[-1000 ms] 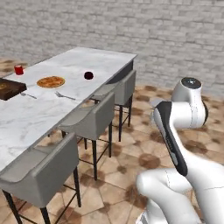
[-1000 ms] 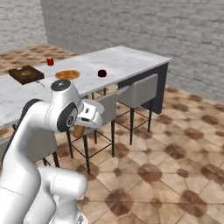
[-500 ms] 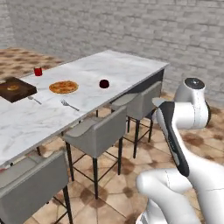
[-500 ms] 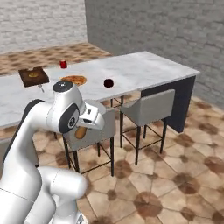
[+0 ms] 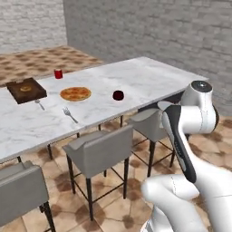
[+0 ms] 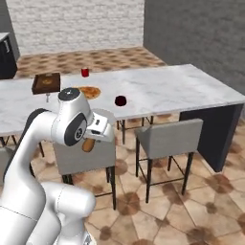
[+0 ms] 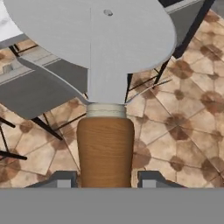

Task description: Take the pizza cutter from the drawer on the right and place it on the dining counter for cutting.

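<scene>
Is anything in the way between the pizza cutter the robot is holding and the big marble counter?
Yes. The gripper holds the pizza cutter low by the arm, and a grey stool stands between it and the dining counter. The arm would probably have to lift it over the stool back. The near marble beside the dark red bowl looks bare.

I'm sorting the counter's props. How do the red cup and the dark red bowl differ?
The red cup is bright red and taller than wide; the dark red bowl is maroon and squat. The cup stands beyond the pizza, near the counter's far edge; the bowl sits nearer the stools. Both stand upright on the dining counter.
</scene>
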Controlling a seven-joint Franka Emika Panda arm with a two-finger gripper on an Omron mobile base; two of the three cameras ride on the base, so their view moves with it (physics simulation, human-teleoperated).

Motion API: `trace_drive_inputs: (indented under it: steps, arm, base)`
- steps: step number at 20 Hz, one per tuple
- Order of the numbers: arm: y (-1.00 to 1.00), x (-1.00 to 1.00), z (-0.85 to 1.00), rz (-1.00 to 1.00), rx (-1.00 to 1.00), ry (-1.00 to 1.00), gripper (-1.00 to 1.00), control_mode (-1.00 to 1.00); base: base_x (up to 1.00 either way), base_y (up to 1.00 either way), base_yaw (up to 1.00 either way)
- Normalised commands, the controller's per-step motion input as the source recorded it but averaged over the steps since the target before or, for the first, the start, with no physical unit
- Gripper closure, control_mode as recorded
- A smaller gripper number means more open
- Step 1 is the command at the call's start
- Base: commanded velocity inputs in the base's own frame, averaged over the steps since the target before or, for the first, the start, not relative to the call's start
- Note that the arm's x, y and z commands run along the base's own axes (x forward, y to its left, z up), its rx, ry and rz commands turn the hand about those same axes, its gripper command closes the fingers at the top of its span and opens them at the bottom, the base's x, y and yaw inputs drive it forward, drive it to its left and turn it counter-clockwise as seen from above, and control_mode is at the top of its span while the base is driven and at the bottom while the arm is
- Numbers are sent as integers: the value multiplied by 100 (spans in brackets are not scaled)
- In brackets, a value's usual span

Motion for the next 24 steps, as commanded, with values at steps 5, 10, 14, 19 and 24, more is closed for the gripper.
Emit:
trace_drive_inputs:
  steps: [5,10,14,19,24]
  arm:
    - [0,0,0,0,0,0,100,100]
    - [0,0,0,0,0,0,100,100]
    - [0,0,0,0,0,0,100,100]
    - [0,0,0,0,0,0,100,100]
    - [0,0,0,0,0,0,100,100]
  base:
    - [51,-57,47]
    - [36,0,43]
    - [45,-12,38]
    - [51,-1,17]
    - [71,-10,0]
